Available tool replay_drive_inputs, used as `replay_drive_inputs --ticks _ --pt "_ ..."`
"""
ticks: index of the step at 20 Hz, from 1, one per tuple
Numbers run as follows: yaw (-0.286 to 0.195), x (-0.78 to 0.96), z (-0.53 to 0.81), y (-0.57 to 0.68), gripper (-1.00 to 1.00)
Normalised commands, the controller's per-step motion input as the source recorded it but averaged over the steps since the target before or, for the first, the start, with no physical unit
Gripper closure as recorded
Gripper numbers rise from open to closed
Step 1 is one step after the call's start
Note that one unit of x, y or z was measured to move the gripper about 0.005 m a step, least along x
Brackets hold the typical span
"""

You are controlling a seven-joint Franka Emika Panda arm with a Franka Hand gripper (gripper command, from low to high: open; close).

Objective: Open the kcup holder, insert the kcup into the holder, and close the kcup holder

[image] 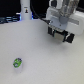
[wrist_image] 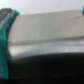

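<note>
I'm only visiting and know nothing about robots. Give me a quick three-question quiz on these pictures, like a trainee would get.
1. True or false: the kcup is held in the robot's hand.
2. What colour is the kcup's top? A red, B green, C blue.
3. Fill in: the kcup lies on the white ____, apart from the hand.
Key: 1 false; 2 B; 3 table.

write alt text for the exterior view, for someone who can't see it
A white robot arm's gripper hovers at the black kcup holder near the exterior view's upper right, above a white table. A small green-topped kcup sits alone on the table at lower left, far from the gripper.
</note>
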Motion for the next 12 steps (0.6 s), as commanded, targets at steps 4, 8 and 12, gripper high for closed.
replay_drive_inputs --ticks 4,8,12 --pt "-0.074 0.91 0.1 -0.39 1.0" --pt "-0.074 0.67 0.13 -0.23 -1.0" --pt "-0.127 0.35 0.25 -0.13 -1.0"
